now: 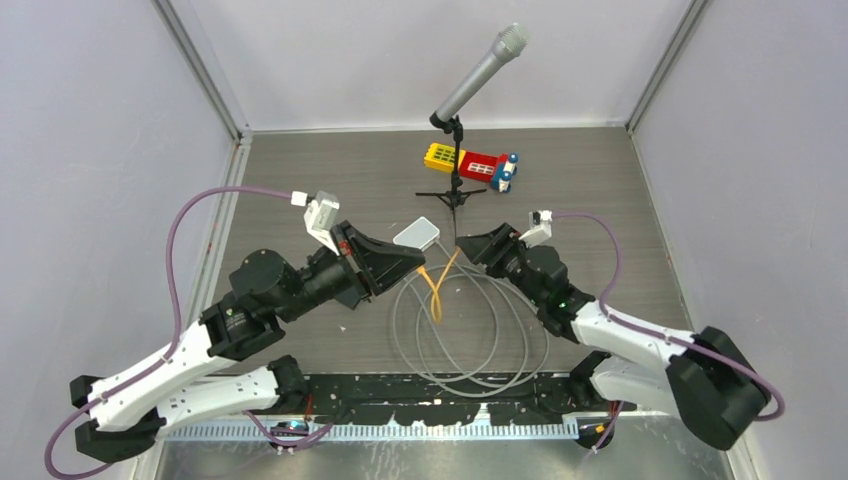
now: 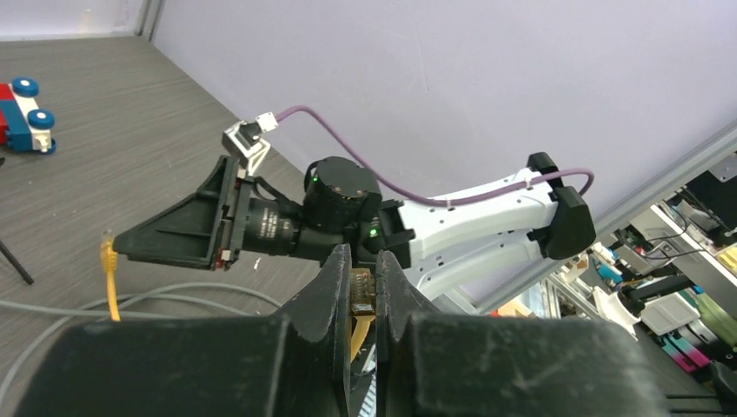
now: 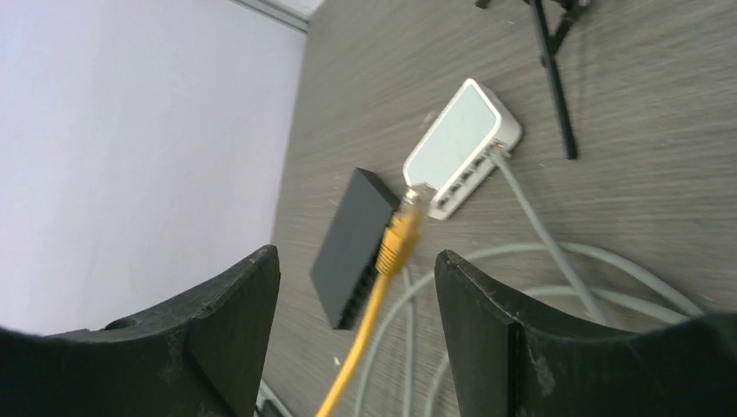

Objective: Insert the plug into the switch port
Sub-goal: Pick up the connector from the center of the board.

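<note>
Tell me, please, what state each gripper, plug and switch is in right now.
left gripper: shut on the yellow cable.
right gripper: open, fingers either side of the yellow plug, not touching.
yellow plug: unplugged, in the air short of the white switch.
white switch: grey cable plugged in.

The table [image 1: 330, 170] is a dark grey, wood-grained surface enclosed by pale walls. Toward the far edge, right of centre, lies a toy vehicle [image 1: 478, 165] of yellow and red blocks with blue wheels. The black tripod of a microphone stand [image 1: 455, 195] stands just near of it. At mid-table a white network switch [image 1: 417, 233] lies flat, with a black network switch [image 3: 352, 246] just beside it. A grey cable [image 1: 500, 340] is plugged into the white one and coils in loose loops toward the near edge.
</note>
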